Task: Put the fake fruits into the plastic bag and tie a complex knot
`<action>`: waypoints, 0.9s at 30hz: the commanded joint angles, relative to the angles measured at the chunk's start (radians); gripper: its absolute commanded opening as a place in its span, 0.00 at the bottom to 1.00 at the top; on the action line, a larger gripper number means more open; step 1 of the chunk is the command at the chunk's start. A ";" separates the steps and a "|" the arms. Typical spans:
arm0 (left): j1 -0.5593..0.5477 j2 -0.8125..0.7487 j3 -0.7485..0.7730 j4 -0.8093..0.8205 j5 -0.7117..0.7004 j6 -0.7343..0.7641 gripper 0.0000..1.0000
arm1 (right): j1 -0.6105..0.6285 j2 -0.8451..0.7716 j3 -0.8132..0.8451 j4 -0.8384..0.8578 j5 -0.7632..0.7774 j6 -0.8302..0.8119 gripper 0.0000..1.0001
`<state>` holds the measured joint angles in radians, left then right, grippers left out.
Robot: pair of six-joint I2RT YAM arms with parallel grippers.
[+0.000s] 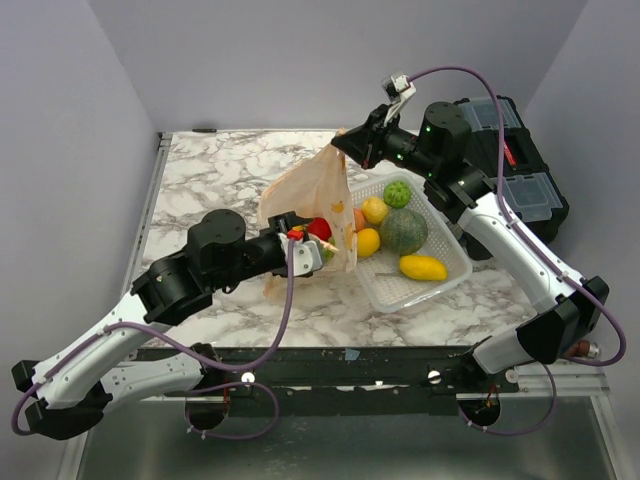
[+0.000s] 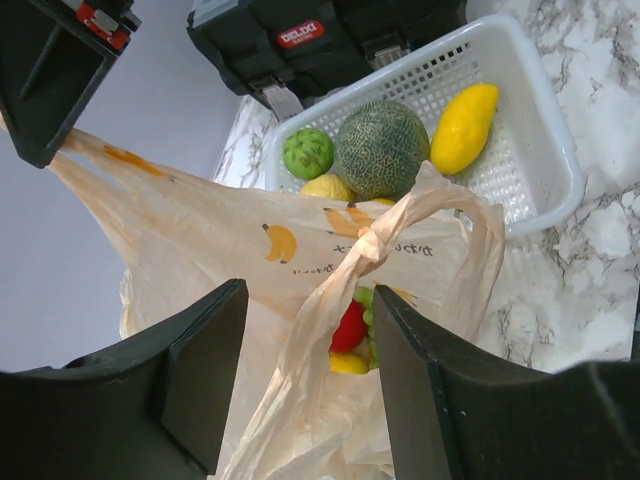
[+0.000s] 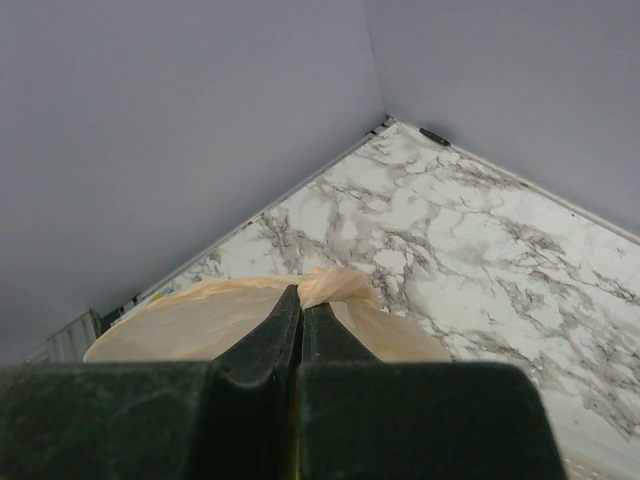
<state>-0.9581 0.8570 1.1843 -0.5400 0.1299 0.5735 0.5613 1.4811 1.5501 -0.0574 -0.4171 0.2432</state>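
Here, on the left, the left gripper [image 2: 310,300] reaches in high beside the plastic bag [image 1: 312,190], its fingers [image 2: 200,370] spread wide with nothing clamped. A pale-orange handle strip of the bag runs up through the gap between them; whether it brushes either finger cannot be told. Partway up that strip sits the knot [image 2: 371,243], a twisted bunch of the handle plastic. The bag stands on the marble table [image 1: 210,180], near the middle and just left of the basket, its mouth gaping toward the left wrist camera, with a red fruit [image 2: 349,326] and yellow and green pieces inside. Its top corner is drawn up to a peak, where the right gripper [image 3: 301,300] has its fingers pressed together on a small wad of the plastic. To the right, the white lattice basket [image 1: 395,292] sits just beside the bag and holds a netted melon [image 1: 403,231], a small green fruit [image 1: 397,193] and a yellow mango [image 1: 423,267]. Beyond it lies a black toolbox [image 1: 515,165].
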 commanded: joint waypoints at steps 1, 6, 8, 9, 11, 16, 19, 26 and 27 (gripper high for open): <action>-0.005 0.058 0.031 0.031 -0.071 -0.056 0.51 | -0.005 -0.011 -0.013 0.006 -0.026 0.002 0.01; 0.032 0.100 0.084 0.009 -0.043 -0.195 0.39 | -0.005 -0.015 -0.009 0.007 -0.059 0.023 0.01; 0.097 0.115 0.127 -0.024 0.030 -0.283 0.28 | -0.005 -0.013 -0.005 0.019 -0.099 0.044 0.01; 0.142 0.113 0.137 -0.025 0.076 -0.321 0.18 | -0.005 -0.012 -0.001 0.023 -0.115 0.050 0.01; 0.261 0.087 0.151 0.000 0.195 -0.402 0.01 | -0.005 -0.009 0.015 0.029 -0.136 0.063 0.01; 0.518 0.005 0.195 0.083 0.248 -0.505 0.00 | -0.003 -0.006 0.062 0.047 -0.167 0.096 0.01; 0.702 -0.008 0.245 0.089 0.277 -0.623 0.00 | -0.002 0.001 0.114 0.093 -0.183 0.150 0.01; 1.015 0.092 0.364 0.005 0.430 -0.761 0.00 | 0.014 -0.046 0.145 0.158 -0.189 0.304 0.01; 1.032 0.106 0.353 0.003 0.425 -0.746 0.00 | 0.013 -0.055 0.130 0.147 -0.171 0.298 0.01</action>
<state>-0.0025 0.8845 1.5215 -0.4984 0.4595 -0.0963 0.5644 1.4715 1.6840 0.0425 -0.5911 0.4625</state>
